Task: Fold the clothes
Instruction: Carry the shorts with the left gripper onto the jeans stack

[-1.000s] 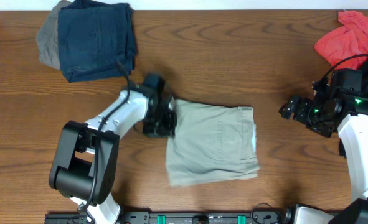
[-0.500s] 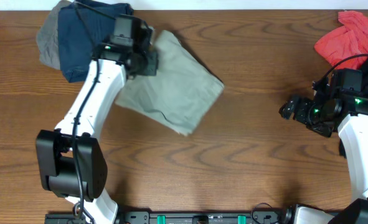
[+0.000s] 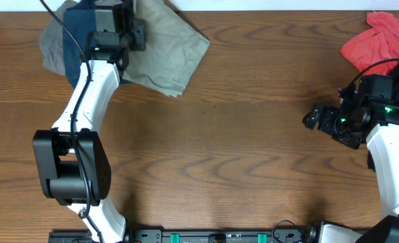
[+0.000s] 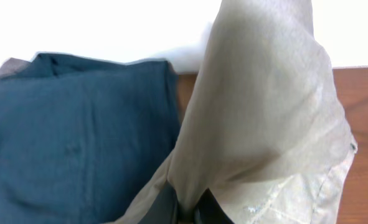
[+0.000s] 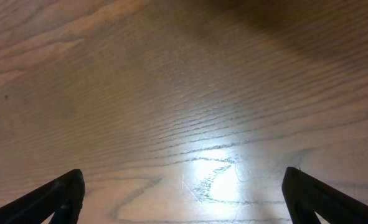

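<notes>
The folded pale khaki-grey shorts (image 3: 167, 52) hang from my left gripper (image 3: 133, 34) at the table's far left, partly over the dark navy folded garment (image 3: 77, 50). In the left wrist view the shorts (image 4: 264, 124) rise from between my shut fingers (image 4: 187, 211), with the navy garment (image 4: 71, 137) to their left. My right gripper (image 3: 312, 119) is open and empty over bare wood at the right; its fingertips show at the bottom corners of the right wrist view (image 5: 184, 199).
A grey garment (image 3: 50, 40) lies under the navy one at the far left corner. A red shirt (image 3: 378, 40) lies crumpled at the far right corner. The table's far edge runs just behind the shorts.
My left gripper has carried the shorts from the middle of the table up and left to the far left corner, beside the navy garment. The right arm has not moved.
</notes>
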Controlling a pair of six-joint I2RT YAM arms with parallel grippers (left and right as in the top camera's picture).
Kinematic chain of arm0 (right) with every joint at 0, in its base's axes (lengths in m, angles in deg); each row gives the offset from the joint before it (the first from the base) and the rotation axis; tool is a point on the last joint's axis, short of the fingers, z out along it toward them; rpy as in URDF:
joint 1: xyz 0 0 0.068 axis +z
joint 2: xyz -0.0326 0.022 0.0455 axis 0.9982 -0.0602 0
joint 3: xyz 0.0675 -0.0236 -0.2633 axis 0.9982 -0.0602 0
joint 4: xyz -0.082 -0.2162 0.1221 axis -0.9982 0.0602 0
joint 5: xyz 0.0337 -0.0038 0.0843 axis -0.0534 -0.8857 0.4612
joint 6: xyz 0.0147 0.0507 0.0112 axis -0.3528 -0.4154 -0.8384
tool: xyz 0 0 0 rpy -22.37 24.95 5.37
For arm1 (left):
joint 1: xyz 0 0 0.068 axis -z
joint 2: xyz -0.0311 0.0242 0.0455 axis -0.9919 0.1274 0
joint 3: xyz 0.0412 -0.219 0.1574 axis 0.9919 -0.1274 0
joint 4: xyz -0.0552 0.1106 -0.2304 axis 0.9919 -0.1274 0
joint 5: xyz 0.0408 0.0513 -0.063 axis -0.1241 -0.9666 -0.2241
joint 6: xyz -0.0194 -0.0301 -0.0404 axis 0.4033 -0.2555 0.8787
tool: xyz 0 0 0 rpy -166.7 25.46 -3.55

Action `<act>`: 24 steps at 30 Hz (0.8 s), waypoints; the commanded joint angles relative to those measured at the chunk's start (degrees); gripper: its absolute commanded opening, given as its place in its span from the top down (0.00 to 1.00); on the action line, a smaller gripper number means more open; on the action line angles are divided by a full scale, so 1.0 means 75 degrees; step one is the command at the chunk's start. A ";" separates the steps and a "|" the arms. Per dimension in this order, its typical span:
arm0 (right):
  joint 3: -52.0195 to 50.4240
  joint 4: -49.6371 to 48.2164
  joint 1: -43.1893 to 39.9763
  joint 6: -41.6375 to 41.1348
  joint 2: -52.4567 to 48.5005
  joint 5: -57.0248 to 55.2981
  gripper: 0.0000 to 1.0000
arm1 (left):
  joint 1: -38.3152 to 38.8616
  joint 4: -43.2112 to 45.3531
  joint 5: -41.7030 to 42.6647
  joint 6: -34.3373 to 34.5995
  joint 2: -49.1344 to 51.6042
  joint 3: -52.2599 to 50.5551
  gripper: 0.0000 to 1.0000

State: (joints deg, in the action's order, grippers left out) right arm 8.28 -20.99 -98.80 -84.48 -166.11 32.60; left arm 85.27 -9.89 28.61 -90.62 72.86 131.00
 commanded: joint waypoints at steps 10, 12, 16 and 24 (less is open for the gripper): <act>0.0058 -0.0006 -0.0044 -0.0029 0.0076 0.0029 0.01 | -0.0271 0.1081 -0.0755 0.1463 -0.0087 0.0163 0.94; 0.0058 -0.0006 -0.0044 -0.0032 0.0076 0.0029 0.01 | -0.0274 0.1221 -0.0755 0.1740 -0.0140 0.0163 0.94; 0.0058 -0.0006 -0.0044 -0.0029 0.0076 0.0029 0.01 | -0.0274 0.1466 -0.0860 0.1944 -0.0297 0.0187 0.94; 0.0058 -0.0006 -0.0044 -0.0029 0.0076 0.0029 0.01 | -0.0248 0.1498 -0.1122 0.2302 -0.0551 0.0236 0.94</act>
State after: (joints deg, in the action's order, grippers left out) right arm 8.28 -21.01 -98.80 -84.48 -166.11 32.57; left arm 83.55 0.16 22.14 -76.94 72.84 131.00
